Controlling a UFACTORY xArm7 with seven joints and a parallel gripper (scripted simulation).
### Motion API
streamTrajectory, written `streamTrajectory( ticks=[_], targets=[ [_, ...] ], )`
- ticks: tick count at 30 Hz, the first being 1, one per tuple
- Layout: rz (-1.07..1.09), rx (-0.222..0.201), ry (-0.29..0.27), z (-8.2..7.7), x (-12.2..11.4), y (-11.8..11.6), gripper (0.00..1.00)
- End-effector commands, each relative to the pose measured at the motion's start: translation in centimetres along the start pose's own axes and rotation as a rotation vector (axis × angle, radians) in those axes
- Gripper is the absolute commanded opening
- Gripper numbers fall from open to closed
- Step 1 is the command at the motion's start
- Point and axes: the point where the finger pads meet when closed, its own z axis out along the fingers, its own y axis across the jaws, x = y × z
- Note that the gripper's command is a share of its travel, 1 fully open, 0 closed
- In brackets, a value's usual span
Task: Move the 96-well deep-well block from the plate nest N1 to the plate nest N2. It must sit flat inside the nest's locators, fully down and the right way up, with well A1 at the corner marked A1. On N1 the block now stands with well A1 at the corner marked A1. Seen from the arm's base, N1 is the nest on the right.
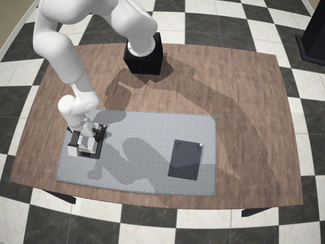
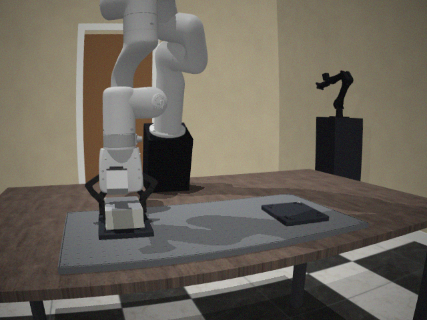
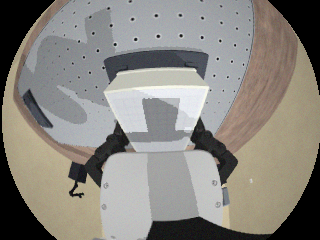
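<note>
Grey perforated board (image 1: 157, 131) fills the middle of my top view, lying on the wooden table (image 1: 236, 91). At the lower left of the frame I see the white arm (image 1: 65, 60) reaching down over nest N1 (image 1: 100, 147), a dark plate on the board's left end. The cream deep-well block (image 1: 88, 145) is partly hidden by the wrist there. Nest N2 (image 1: 186, 159) lies well apart at centre right of the frame, a dark plate with corner marks and a small white mark at its upper right corner. The arm's black pedestal (image 1: 155, 65) stands at top centre.

From the exterior view, the gripper (image 2: 121, 207) points straight down at the left of the frame, its dark fingers (image 2: 101, 203) standing wide on either side of the block (image 2: 124, 217). I read it as clamped on the block. The block looks slightly above N1 (image 2: 137, 233), though I cannot tell for certain. N2 (image 2: 295, 213) lies flat at the right. A second, black arm (image 2: 336, 89) stands on a dark pedestal (image 2: 339, 148) in the background.

On the wrist view, the block (image 3: 156, 103) sits at centre between the fingers, with the dark edge of N1 (image 3: 156, 62) showing just above it in the frame.
</note>
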Motion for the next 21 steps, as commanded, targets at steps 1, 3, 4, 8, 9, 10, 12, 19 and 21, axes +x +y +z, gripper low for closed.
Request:
streamTrajectory(
  ticks=[1, 3, 4, 8, 9, 10, 12, 19, 21],
  targets=[
    [0.0, -0.002, 0.002, -0.5, 0.1, 0.1, 0.0],
    [0.0, -0.002, 0.002, -0.6, 0.1, 0.1, 0.0],
    [0.0, -0.002, 0.002, -0.7, 0.1, 0.1, 0.0],
    [0.0, -0.002, 0.002, -0.8, 0.1, 0.1, 0.0],
    [0.0, -0.002, 0.002, -0.9, 0.1, 0.1, 0.0],
    [0.0, -0.002, 0.002, -0.9, 0.1, 0.1, 0.0],
    [0.0, -0.002, 0.002, -1.1, 0.1, 0.1, 0.0],
    [0.0, -0.002, 0.002, -1.5, 0.1, 0.1, 0.0],
    [0.0, -0.002, 0.002, -1.7, 0.1, 0.1, 0.0]
  ],
)
